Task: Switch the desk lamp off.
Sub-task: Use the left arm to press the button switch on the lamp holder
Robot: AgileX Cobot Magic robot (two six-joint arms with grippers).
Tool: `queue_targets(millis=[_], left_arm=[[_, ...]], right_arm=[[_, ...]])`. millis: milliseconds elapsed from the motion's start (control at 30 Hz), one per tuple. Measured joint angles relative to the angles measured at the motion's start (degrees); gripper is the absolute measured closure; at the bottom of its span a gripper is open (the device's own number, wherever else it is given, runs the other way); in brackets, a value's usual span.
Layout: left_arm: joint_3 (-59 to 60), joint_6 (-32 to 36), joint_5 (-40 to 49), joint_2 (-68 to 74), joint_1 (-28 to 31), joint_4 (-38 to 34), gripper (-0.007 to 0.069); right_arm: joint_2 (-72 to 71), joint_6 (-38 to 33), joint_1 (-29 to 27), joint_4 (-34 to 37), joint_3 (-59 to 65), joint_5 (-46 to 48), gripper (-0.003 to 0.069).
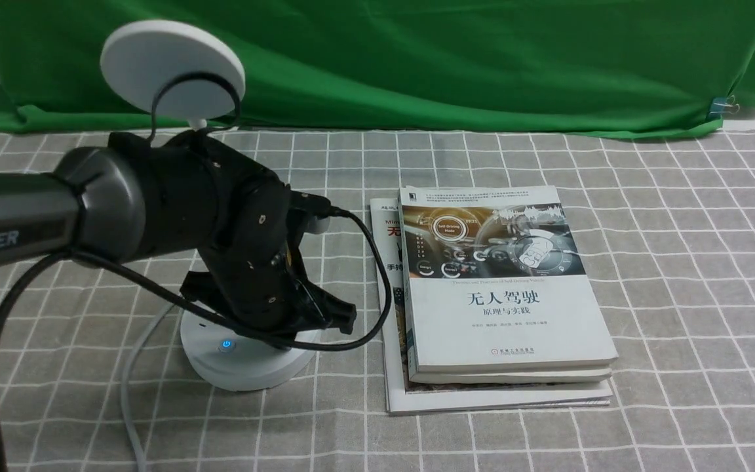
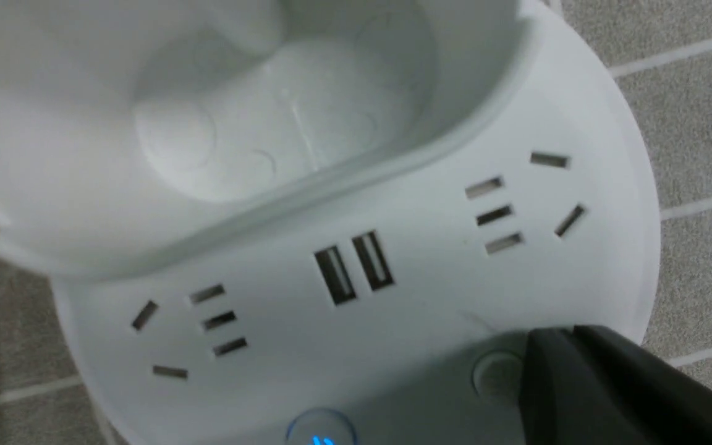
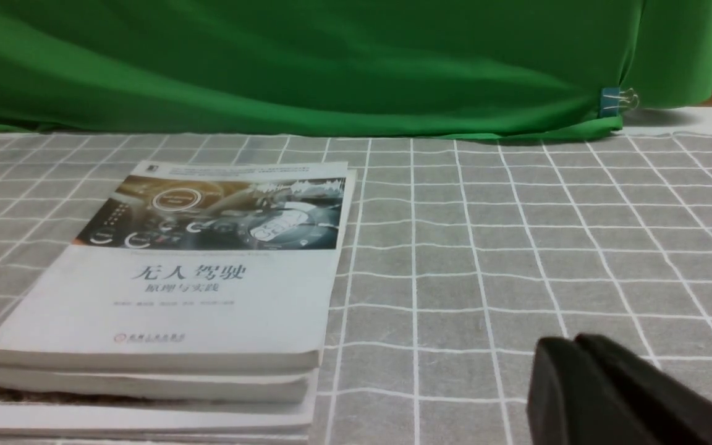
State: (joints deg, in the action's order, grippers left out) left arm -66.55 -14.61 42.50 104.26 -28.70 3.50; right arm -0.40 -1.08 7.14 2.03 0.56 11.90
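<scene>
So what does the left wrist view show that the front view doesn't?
Only the left wrist view: the USB ports on the desk lamp, the inside of the cup, and an unlit round button at the left gripper tip. Only the front view: the disc head, the stacked books, the green cloth. Both: the lamp's round base and its blue-lit button.

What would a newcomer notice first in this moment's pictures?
The black left arm fills the front view's left side, its left hand low over the round base of the white desk lamp, whose disc head rises behind. In the left wrist view the shut hand's tip is at a plain round button, beside a blue-lit button. Right of the lamp, a stack of books lies on the grey checked cloth.
</scene>
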Motion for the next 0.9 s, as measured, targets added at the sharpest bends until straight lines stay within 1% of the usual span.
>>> queue_targets(millis=[500, 600, 633, 667, 700, 833, 900], left_arm=[[0.24, -0.88, 0.22, -5.23, 0.0, 0.01, 0.0617], [1.32, -0.93, -1.52, -4.24, 0.0, 0.17, 0.0617], [2.65, -0.93, -3.81, -3.25, 0.0, 0.17, 0.0617], [2.65, -0.93, -4.07, -3.12, 0.0, 0.17, 0.0617], [4.44, -0.99, -7.7, -2.15, 0.0, 0.38, 0.0617], [6.7, -1.1, -12.3, -2.08, 0.0, 0.37, 0.0617], [7.44, -1.16, -13.12, -2.46, 0.0, 0.37, 0.0617]], right_arm=[[0.0, 0.0, 0.0, 0.0, 0.0, 0.0, 0.0622], [0.0, 0.0, 0.0, 0.0, 0.0, 0.0, 0.0622], [0.0, 0.0, 0.0, 0.0, 0.0, 0.0, 0.0622], [0.0, 0.0, 0.0, 0.0, 0.0, 0.0, 0.0622], [0.0, 0.0, 0.0, 0.0, 0.0, 0.0, 0.0622], [0.0, 0.0, 0.0, 0.0, 0.0, 0.0, 0.0622], [0.0, 0.0, 0.0, 0.0, 0.0, 0.0, 0.0622]])
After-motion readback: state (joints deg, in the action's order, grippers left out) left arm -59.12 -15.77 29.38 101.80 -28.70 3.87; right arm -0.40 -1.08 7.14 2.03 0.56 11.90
